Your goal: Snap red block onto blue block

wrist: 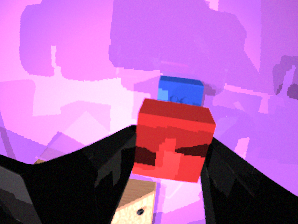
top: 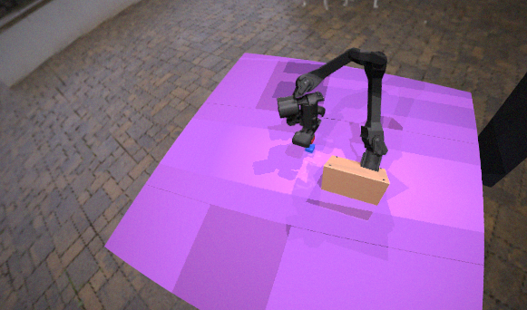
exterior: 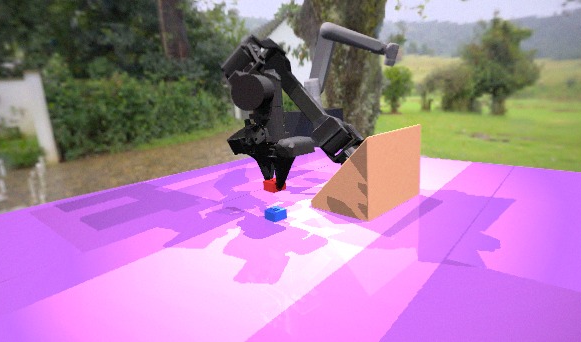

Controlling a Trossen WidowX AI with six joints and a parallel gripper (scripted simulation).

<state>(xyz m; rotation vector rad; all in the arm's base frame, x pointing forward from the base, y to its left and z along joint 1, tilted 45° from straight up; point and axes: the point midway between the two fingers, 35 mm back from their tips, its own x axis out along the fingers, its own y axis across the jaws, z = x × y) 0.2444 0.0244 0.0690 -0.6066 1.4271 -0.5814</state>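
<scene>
Your small red rectangular block [top: 312,140] [exterior: 271,185] [wrist: 172,142] is clasped between the black tapered jaws [top: 308,140] [exterior: 275,182], raised above the table and apart from the small blue studded block [top: 309,148] [exterior: 275,214] [wrist: 182,91]. Around that blue block you have open room, with the tan wedge-shaped stand [top: 356,183] [exterior: 393,172] [wrist: 135,212] off to one side and the edges of the glossy purple table [top: 241,254] [exterior: 151,300] [wrist: 65,105] well away.

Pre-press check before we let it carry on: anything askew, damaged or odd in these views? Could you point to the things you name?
Nothing stands out. The gripper [exterior: 275,184] [wrist: 170,139] holds the red block [exterior: 271,185] [wrist: 172,142] between its fingers, with no visible damage; the blue block [top: 309,148] [exterior: 275,214] [wrist: 181,92] sits upright on the table.
</scene>
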